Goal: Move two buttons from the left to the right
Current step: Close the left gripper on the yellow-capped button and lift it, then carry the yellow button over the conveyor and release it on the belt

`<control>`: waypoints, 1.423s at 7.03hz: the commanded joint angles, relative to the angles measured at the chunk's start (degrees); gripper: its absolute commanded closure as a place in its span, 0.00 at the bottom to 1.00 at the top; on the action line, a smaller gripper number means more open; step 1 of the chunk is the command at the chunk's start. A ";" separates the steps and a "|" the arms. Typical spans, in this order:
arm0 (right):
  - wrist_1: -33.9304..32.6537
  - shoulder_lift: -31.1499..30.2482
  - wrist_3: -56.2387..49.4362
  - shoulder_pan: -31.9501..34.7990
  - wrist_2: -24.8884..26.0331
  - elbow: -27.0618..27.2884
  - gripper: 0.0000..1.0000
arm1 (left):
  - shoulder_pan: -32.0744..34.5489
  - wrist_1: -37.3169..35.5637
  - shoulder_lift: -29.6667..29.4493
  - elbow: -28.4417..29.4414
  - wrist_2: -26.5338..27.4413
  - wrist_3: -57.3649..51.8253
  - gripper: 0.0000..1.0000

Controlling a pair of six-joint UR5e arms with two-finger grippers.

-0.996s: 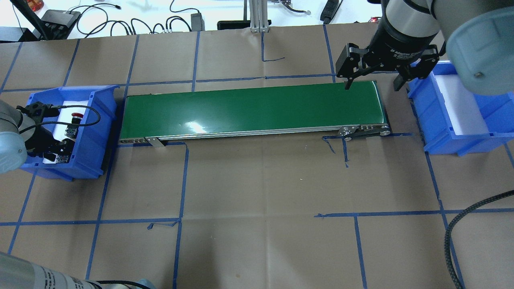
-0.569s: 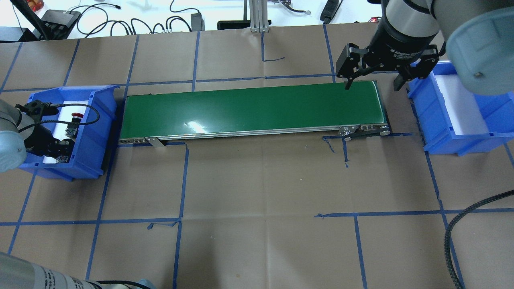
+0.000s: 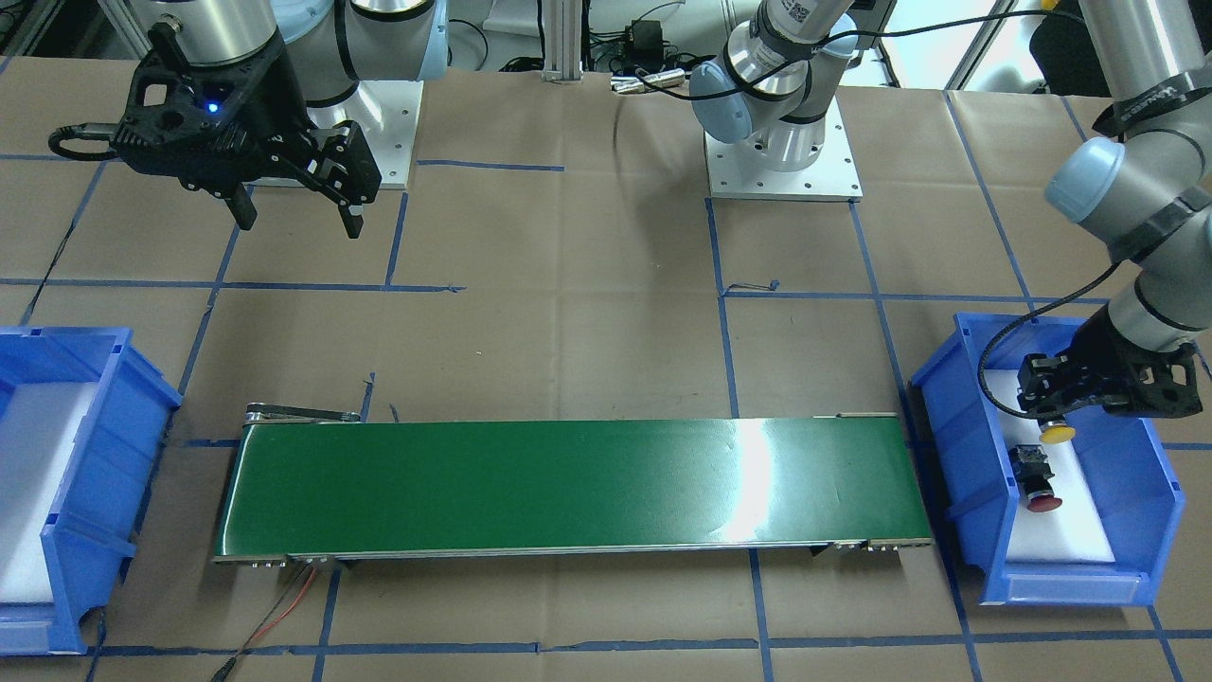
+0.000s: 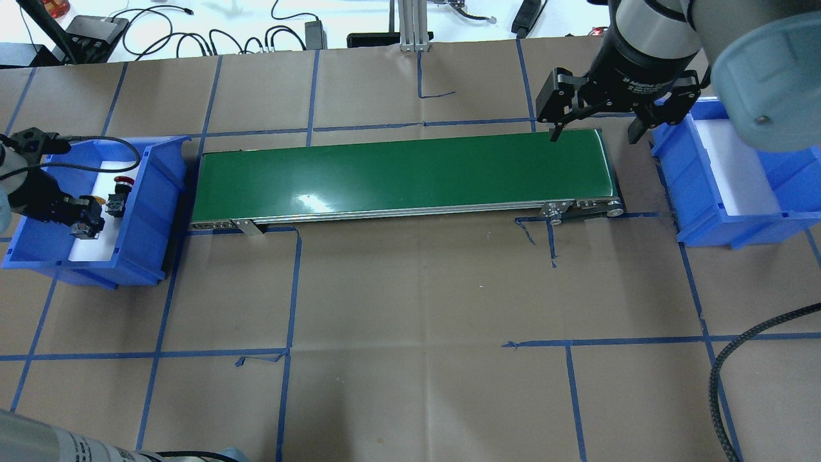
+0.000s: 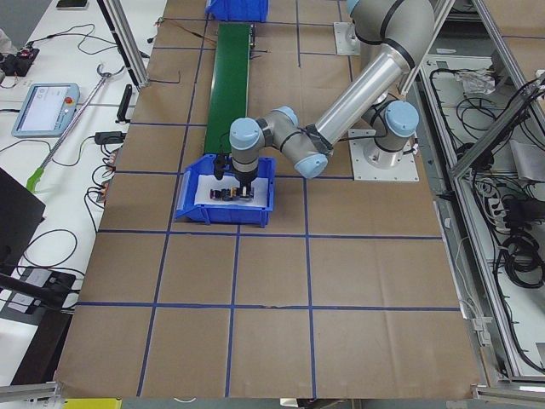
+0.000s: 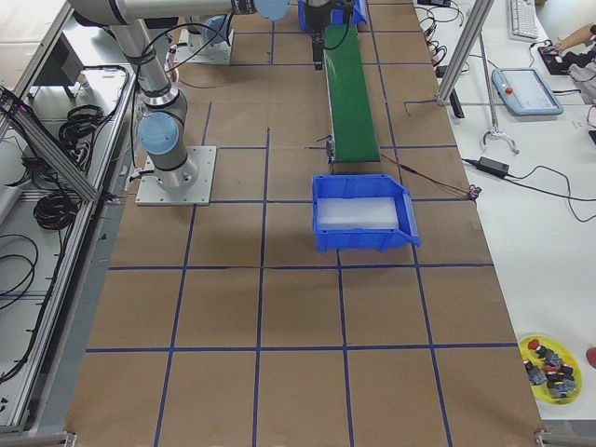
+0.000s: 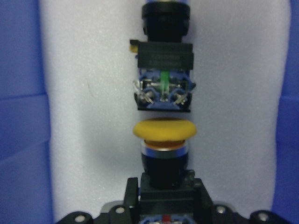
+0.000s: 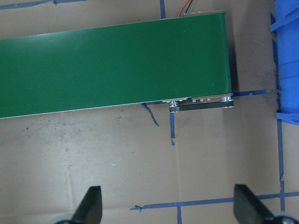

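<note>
Over at the left bin (image 4: 154, 192) the left arm is folded high, its forearm coming down steeply and the wrist bent so the left gripper (image 3: 1056, 409) dips inside the blue walls. Its fingers (image 7: 132, 193) are clamped on the black body of the yellow button (image 3: 1057, 432), one on each side, with the mushroom cap sticking out past the fingertips. I cannot tell whether that button is clear of the white pad (image 3: 1079, 530) that lines the bin.

The red button (image 3: 1035, 474) lies on its side on the same pad, just beyond the yellow one and in line with it. Its red cap points away from the robot, and its wired end faces the yellow cap across a narrow gap — close, but apart in the left wrist view.

The right arm reaches out over the other end of the counter (image 4: 410, 289), its wrist turned straight down. The right gripper (image 4: 595, 138) hangs high near the end of the green conveyor belt (image 4: 404, 173) closest to the right bin (image 4: 680, 173), fingers spread wide with nothing between them. Its wrist camera looks down on the belt's end and the brown paper beside it.

The conveyor belt runs between the two bins, and the right bin shows only its white lining.
</note>
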State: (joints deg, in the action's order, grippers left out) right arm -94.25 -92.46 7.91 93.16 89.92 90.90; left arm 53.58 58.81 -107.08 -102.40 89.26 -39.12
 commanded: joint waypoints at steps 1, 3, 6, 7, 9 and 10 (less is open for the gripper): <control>-0.06 0.00 0.00 0.00 -0.01 -0.02 0.00 | 0.90 19.76 0.47 15.40 0.21 0.09 0.92; -0.14 0.00 0.00 0.00 -0.01 -0.02 0.00 | 6.40 25.55 0.03 22.75 0.82 1.49 0.91; -0.15 0.00 0.00 0.00 0.08 -0.02 0.00 | 21.51 25.57 0.55 21.82 0.92 17.62 0.91; -0.06 0.00 0.00 0.00 0.08 -0.02 0.00 | 25.04 25.21 -0.23 20.76 0.65 23.93 0.91; 0.12 0.00 0.00 -0.09 0.08 0.06 0.00 | 29.02 15.89 -1.29 13.50 0.74 29.01 0.91; 0.29 0.00 0.00 -0.09 0.08 0.15 0.00 | 29.73 8.50 -2.69 9.02 0.91 29.53 0.91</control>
State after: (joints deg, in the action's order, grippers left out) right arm -94.13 -92.46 7.91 93.09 90.00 90.96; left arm 81.77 75.62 -108.36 -88.20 90.02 -10.92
